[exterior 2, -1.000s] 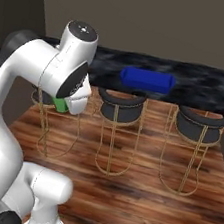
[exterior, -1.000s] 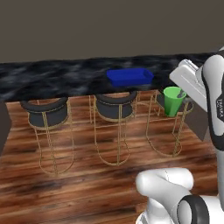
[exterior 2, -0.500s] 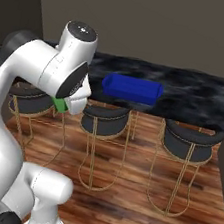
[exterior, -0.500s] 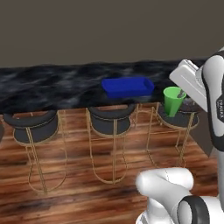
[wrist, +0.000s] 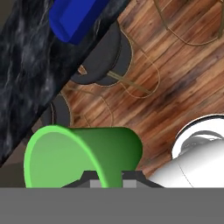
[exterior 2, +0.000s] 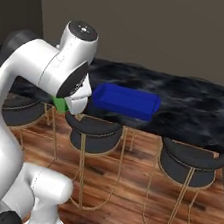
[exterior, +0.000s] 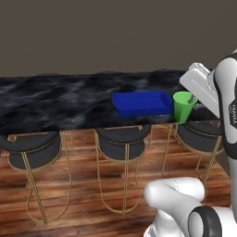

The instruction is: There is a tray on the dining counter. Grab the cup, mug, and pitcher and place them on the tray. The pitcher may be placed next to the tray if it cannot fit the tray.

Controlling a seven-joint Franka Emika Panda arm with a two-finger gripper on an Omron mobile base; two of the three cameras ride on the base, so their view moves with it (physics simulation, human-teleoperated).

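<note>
Gripping a green cup (wrist: 83, 153) by its rim and wall, the robot's gripper (wrist: 106, 178) holds the small tumbler in the air beside the dining counter (exterior: 60, 102). Its two dark fingers (wrist: 89, 176) sit narrowly pinched on the cup's side, so the vessel hangs from one edge rather than being cradled. In the left base view the cup (exterior: 183, 107) appears upright, mouth up, close to the near right end of the blue tray (exterior: 141, 102); from this angle it cannot be told whether the cup is over the tray or just short of it. In the right base view only a sliver of green (exterior 2: 60, 104) peeks out below the arm's white wrist.

The tray lies flat on the black marble top near the counter's front edge, within reach from the stool side, and nothing can be seen in it (exterior 2: 125, 101). By that reckoning the first of three vessels is in transit and none has been delivered. Neither the mug nor the pitcher can be made out.

Three round black stools (exterior: 121, 141) on thin gold wire legs stand along the counter over a wood-plank floor (exterior 2: 128, 187), between the robot and its target. The cup will likely need carrying clear over the tray's raised rim before release, since a rim pinch could let it tip.
</note>
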